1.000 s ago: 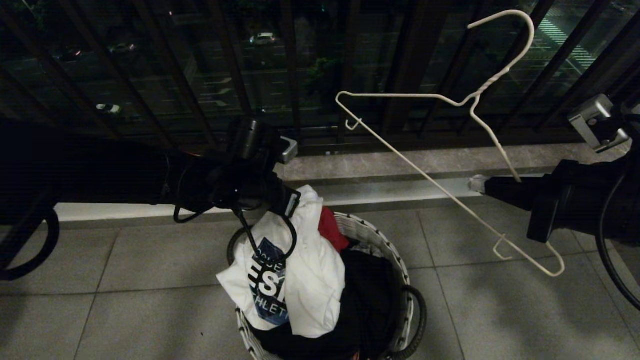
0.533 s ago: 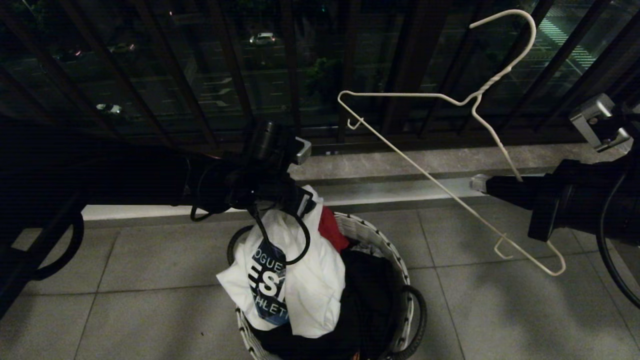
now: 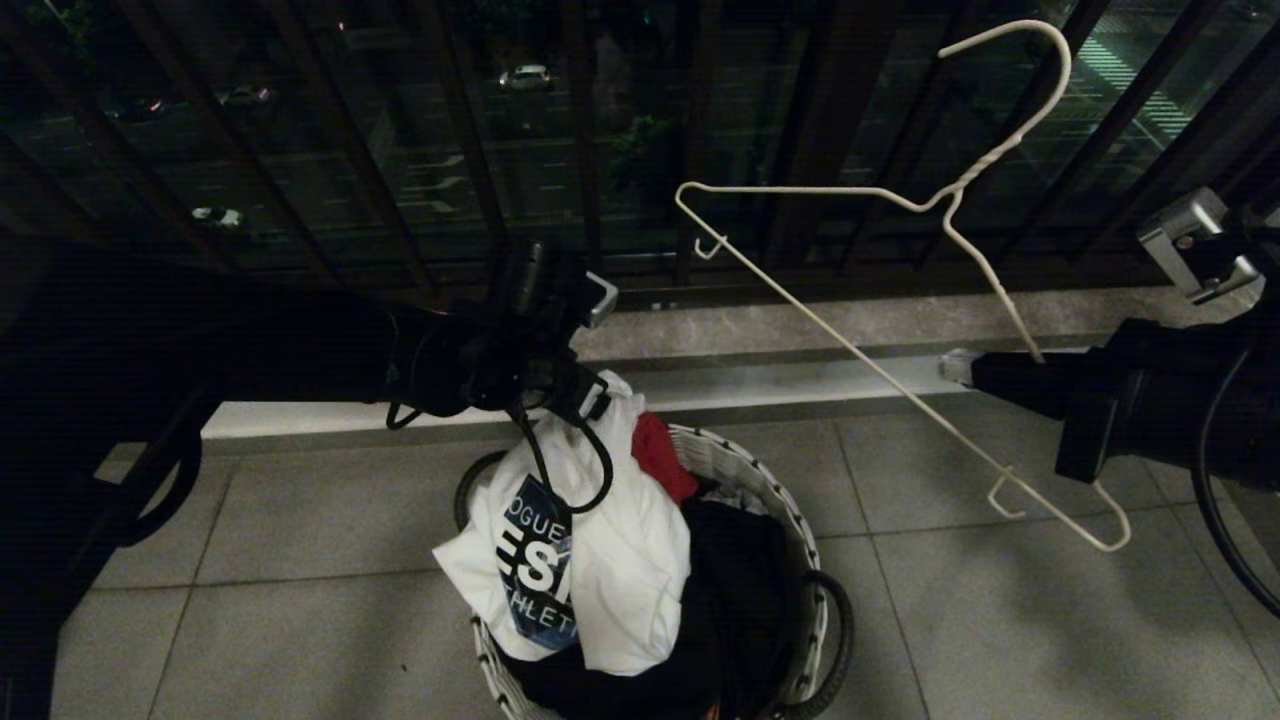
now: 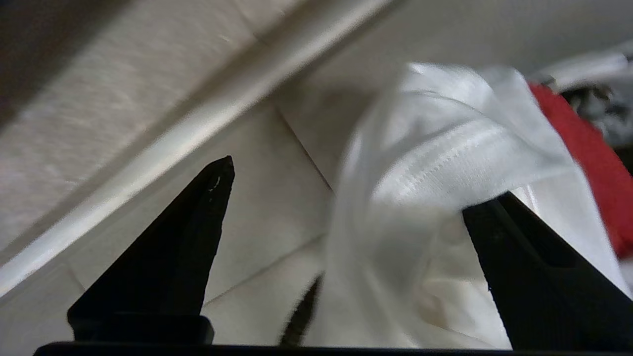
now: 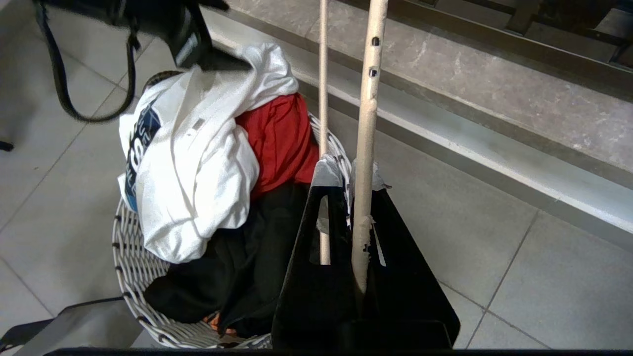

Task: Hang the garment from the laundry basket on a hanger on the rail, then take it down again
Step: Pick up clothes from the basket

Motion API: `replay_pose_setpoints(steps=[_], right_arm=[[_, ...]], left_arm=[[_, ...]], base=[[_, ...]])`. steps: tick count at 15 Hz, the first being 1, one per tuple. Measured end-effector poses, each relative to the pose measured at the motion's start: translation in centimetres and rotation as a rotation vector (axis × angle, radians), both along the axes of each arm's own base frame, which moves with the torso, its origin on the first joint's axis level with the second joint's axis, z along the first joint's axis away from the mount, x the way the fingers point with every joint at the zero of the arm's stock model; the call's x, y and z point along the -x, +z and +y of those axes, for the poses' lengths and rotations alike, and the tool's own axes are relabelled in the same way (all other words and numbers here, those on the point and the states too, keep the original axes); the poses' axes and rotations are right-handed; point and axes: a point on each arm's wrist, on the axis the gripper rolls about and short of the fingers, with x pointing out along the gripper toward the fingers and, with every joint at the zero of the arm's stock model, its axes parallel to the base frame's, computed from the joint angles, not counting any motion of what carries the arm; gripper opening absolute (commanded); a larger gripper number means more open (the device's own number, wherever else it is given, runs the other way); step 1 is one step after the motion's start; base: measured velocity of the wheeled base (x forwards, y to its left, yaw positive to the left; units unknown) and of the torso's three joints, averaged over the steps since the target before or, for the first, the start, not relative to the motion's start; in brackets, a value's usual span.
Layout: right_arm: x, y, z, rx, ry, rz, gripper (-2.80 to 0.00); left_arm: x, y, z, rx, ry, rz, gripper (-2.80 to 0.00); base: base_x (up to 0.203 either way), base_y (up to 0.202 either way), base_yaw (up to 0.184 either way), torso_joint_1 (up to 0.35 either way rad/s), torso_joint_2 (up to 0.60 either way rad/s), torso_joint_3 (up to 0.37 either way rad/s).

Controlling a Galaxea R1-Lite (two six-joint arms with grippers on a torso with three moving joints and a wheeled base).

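A: Start with what's closest. Where's the white T-shirt [image 3: 610,540]?

B: Heaped on top of the laundry basket [image 3: 790,520], logo side spilling over the near-left rim. Its highest fold peaks at the far side of the pile, towards the balcony kerb. A red cloth [image 3: 660,455] and a black garment [image 3: 740,580] lie beside and under it.

A: And the left gripper [image 3: 585,395]?

B: Right at that peak. In the left wrist view its fingers [image 4: 183,247] are spread wide, with the ribbed white fold lying against one of them. Nothing is pinched; the cloth fills only part of the gap.

A: So which way does the shirt lie from it?

B: Below and towards the robot, so I'd judge it must come down over the fold before squeezing. The left arm is plainly the nearer one.

A: The right gripper [image 3: 965,368]?

B: Out to the right and well apart from the basket, pressed together on the shoulder wire of the cream hanger [image 3: 900,300]. The hanger's long bar slants from the far left down to the near right, hook up against the dark railing bars [image 3: 580,130]. The rail isn't in view
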Motion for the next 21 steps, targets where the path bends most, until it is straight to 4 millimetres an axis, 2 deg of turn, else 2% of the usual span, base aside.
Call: replay_pose_setpoints(steps=[5, 7, 13, 21], right_arm=[[0.0, 0.0, 0.0, 0.000, -0.001, -0.001, -2.80], [0.0, 0.0, 0.0, 0.000, -0.001, 0.000, -2.80], [0.0, 0.0, 0.0, 0.000, -0.001, 0.000, -2.80], [0.0, 0.0, 0.0, 0.000, -0.001, 0.001, -2.80]], left_arm=[[0.6, 3.3, 1.4, 0.060, 0.035, -0.074, 0.00], [0.9, 3.8, 2.0, 0.062, 0.045, -0.080, 0.00], [1.7, 2.1, 2.8, 0.019, 0.050, -0.020, 0.00], [1.1, 0.3, 2.2, -0.006, 0.043, 0.020, 0.00]], base=[[0.000, 0.000, 0.000, 0.000, 0.00, 0.000], [0.000, 0.000, 0.000, 0.000, 0.00, 0.000], [0.000, 0.000, 0.000, 0.000, 0.00, 0.000], [0.000, 0.000, 0.000, 0.000, 0.00, 0.000]])
